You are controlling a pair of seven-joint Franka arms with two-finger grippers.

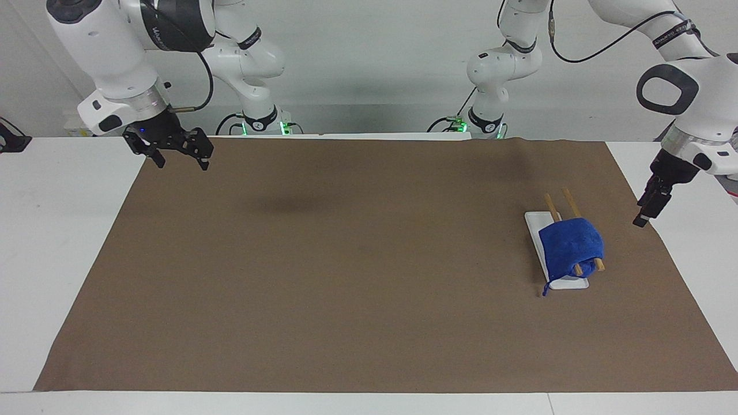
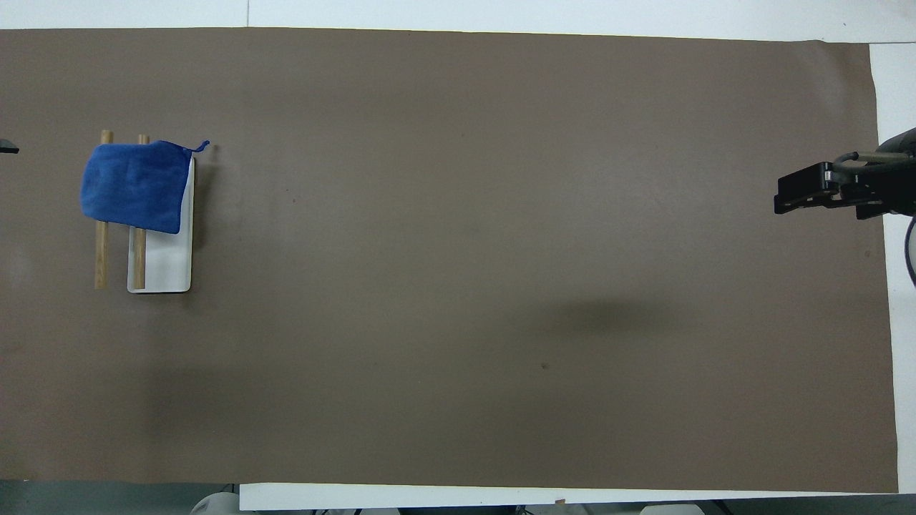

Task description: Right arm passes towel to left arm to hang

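The blue towel hangs draped over two wooden rods of a small rack with a white base, at the left arm's end of the table. Its thin loop dangles off the corner. It also shows in the overhead view over the rods. My left gripper is open, empty and raised beside the rack at the mat's edge; only its tip shows from overhead. My right gripper is open and empty, waiting over the mat's corner at the right arm's end.
A brown mat covers most of the white table. The rack's white base lies on it. Nothing else stands on the mat.
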